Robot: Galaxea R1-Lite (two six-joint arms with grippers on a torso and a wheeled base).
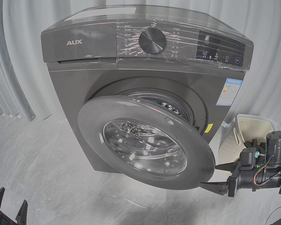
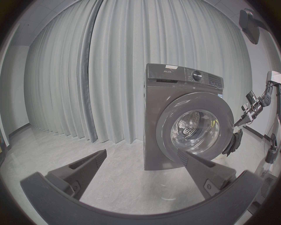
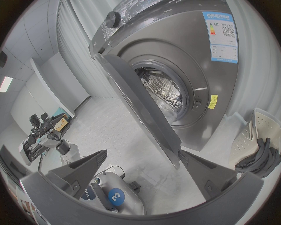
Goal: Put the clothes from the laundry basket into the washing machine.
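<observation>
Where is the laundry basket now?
In the head view the laundry basket sits on the floor at the robot's right, beside the washing machine and behind the right gripper, dark clothes over its rim.

Pale marbled floor carries the washing machine and, just beyond the right end effector, the laundry basket.

Background only: curtains, floor, walls

Pale pleated curtain hangs well beyond the left fingers, spanning the whole back of the room. A darker grey curtain strip hangs among its folds. Grey marbled floor shows between the fingers, farther off. Grey fixture mounted high on the wall, kind unclear. Well past the right fingers: white wall, lit ceiling panel
</observation>
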